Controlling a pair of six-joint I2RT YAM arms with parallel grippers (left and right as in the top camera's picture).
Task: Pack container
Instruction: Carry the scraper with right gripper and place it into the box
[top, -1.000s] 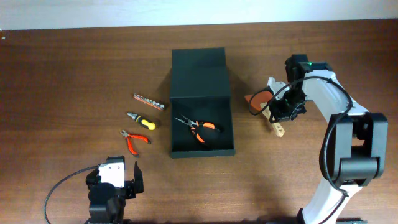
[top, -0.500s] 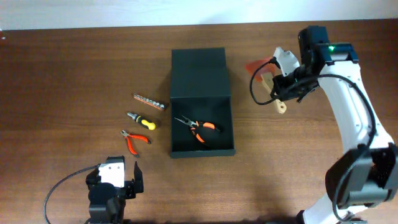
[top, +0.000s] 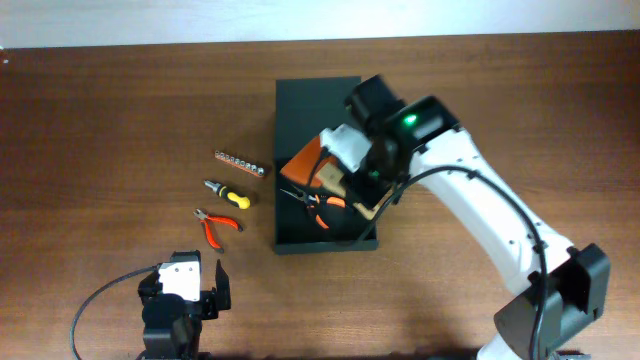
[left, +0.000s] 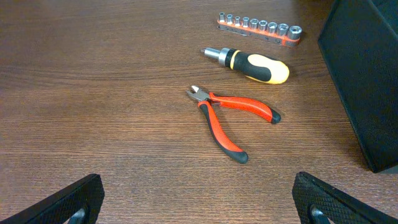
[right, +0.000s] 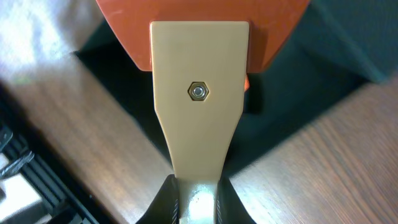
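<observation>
The container (top: 345, 120) is a dark, shallow box lying open mid-table, with orange-handled pliers (top: 320, 207) inside it. My right gripper (top: 362, 195) is shut on a scraper (top: 318, 168) with a wooden handle and an orange blade, holding it above the box; the right wrist view shows the handle (right: 199, 93) clamped between the fingers (right: 198, 205). My left gripper (left: 199, 202) is open and empty near the table's front, facing red pliers (left: 227, 118), a yellow-black screwdriver (left: 255, 64) and a socket bit rail (left: 258, 26).
The red pliers (top: 216, 225), screwdriver (top: 228, 194) and bit rail (top: 242, 162) lie on the brown wooden table left of the box. The box wall (left: 367, 81) stands at the right of the left wrist view.
My right arm has swung left from the right side of the table, carrying the scraper over the open box. The left arm has not moved.
</observation>
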